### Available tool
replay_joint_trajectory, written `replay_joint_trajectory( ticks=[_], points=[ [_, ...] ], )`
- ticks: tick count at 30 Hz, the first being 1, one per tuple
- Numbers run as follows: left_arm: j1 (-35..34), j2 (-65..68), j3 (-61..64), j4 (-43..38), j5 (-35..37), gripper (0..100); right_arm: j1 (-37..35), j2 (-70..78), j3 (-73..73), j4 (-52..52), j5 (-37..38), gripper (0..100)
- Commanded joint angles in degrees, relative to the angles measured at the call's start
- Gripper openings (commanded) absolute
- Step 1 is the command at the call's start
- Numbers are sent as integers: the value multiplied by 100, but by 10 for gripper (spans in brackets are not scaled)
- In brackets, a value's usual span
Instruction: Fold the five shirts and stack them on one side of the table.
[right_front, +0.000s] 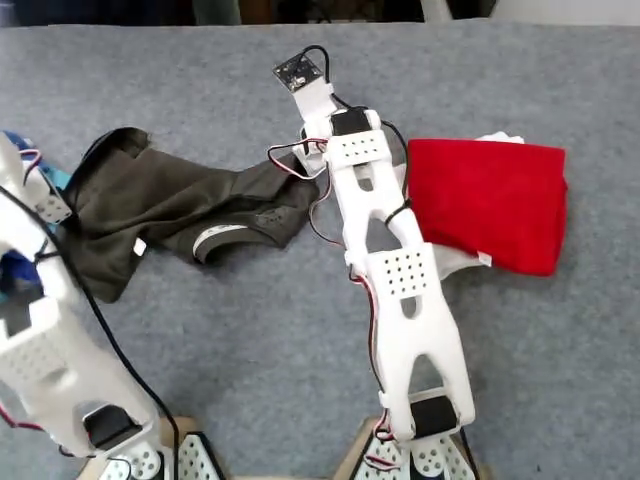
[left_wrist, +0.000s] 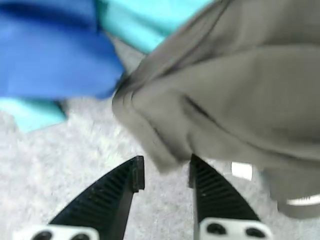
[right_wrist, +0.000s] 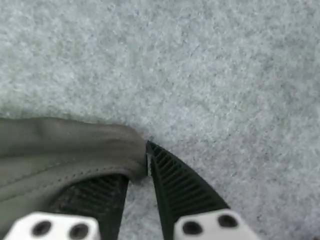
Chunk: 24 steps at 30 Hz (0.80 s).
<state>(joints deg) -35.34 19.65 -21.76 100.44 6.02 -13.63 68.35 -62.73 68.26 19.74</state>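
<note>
- High view: a dark shirt (right_front: 180, 205) lies crumpled left of centre on the grey table (right_front: 250, 330). A folded red shirt (right_front: 490, 200) lies at the right.
- Left wrist view: the left gripper (left_wrist: 165, 170) is open, with a fold of the dark shirt (left_wrist: 225, 85) at its tips. A blue shirt (left_wrist: 50, 50) lies beyond.
- Right wrist view: the right gripper (right_wrist: 140, 165) is closed, pinching the dark shirt's (right_wrist: 60, 150) edge.
</note>
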Motion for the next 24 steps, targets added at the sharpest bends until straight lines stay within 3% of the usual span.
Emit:
replay_joint_trajectory(
  ticks=[1, 6, 9, 11, 15, 18, 24],
  points=[
    [-198, -958, 321, 53, -79, 216, 158, -4, -207, 9, -18, 15],
    [-462, -1864, 787, 53, -237, 216, 158, -4, -207, 9, -9, 15],
    [-198, -2321, 1622, 44, -791, 216, 158, -4, -207, 9, -9, 15],
    [22, -2532, 2273, 26, -721, 216, 149, -4, -207, 9, -9, 15],
    [119, -2637, 3266, -237, 396, 223, 149, -4, -207, 9, -9, 15],
    [-101, -2593, 3222, -378, 598, 243, 149, -4, -207, 9, -9, 15],
    [40, -1846, 3389, -431, 1811, 247, 141, -4, -207, 9, -9, 15]
  ],
)
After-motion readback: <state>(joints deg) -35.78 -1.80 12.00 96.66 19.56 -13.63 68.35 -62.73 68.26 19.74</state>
